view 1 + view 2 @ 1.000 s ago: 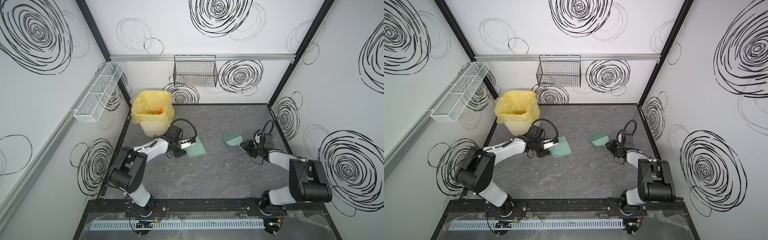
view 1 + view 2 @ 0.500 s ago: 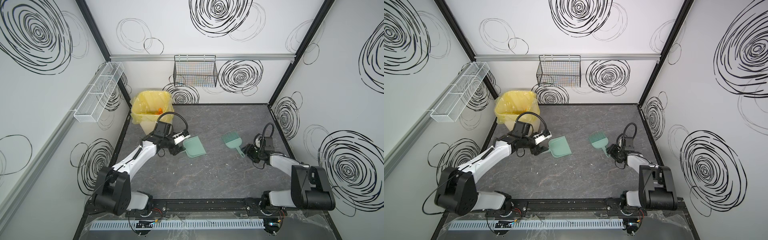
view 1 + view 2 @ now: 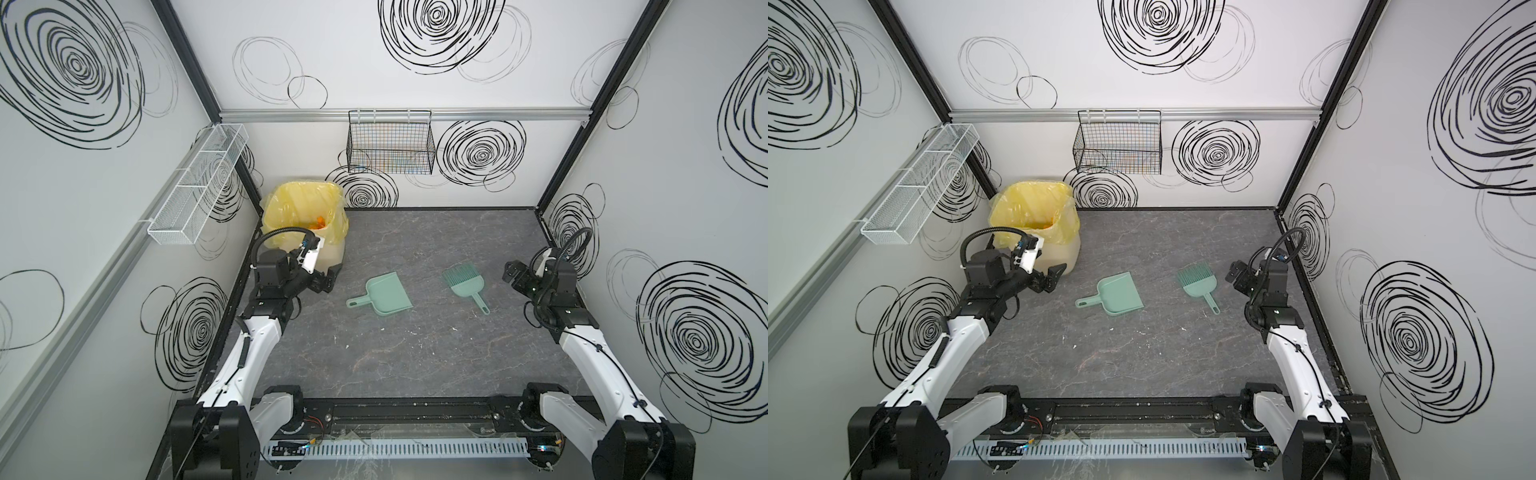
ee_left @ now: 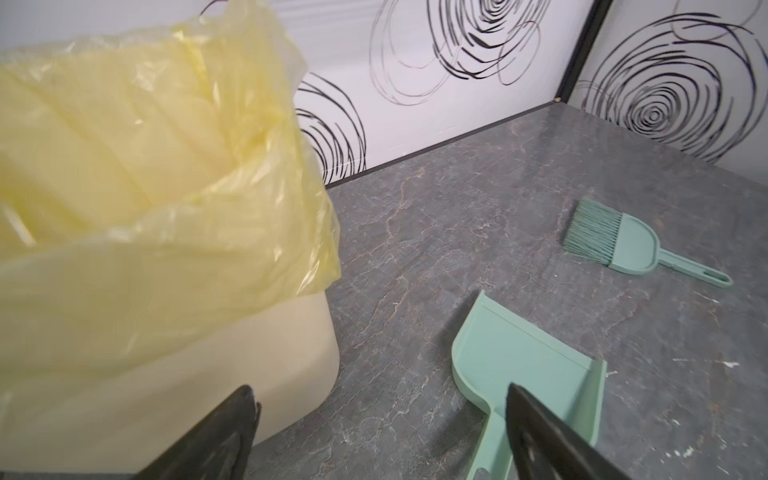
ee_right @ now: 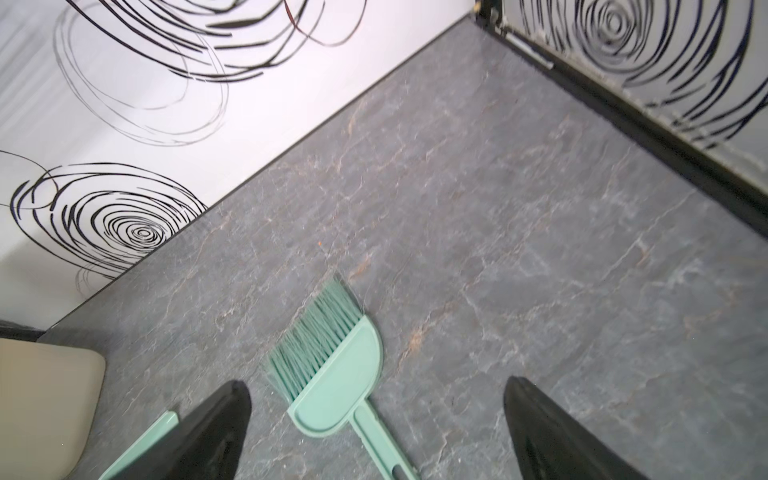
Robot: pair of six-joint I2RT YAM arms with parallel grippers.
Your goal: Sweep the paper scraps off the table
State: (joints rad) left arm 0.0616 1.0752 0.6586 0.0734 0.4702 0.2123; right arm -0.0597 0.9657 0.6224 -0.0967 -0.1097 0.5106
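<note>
Few flecks [image 4: 730, 364]: tiny white bits on the desk [image 3: 415, 365], on the near side of the dustpan [image 3: 384, 293]. You cannot tell whether they are paper.
Dustpan: lies flat on the desk with nothing holding it, and its handle points toward your left arm.
Brush [image 3: 464, 283]: lies just right of the dustpan and apart from it, handle toward you, bristles away.
Left claw [image 3: 329, 279]: hangs left of the dustpan, clear of its handle, with the jaws spread wide and empty.
Right claw [image 3: 512, 275]: sits right of the dustpan, past the brush, jaws also wide apart and gripping nothing.
Bin [image 3: 332, 253]: stands behind and left of the dustpan, lined with a yellow bag. You can make out orange pieces inside it.
Speck [image 5: 319, 244]: one tiny orange dot lies on the desk farther back than the dustpan, just past the brush's bristles.
Handling: treat the scraps as very light, soft and crumpled. They will probably skid and flutter at a touch, and a claw would likely flick or crush them.
Where to hold: take the tools, not the paper, each by its thin handle. Both look like stiff, smooth plastic lying flat, so come in low and square or the handle may twist out.
</note>
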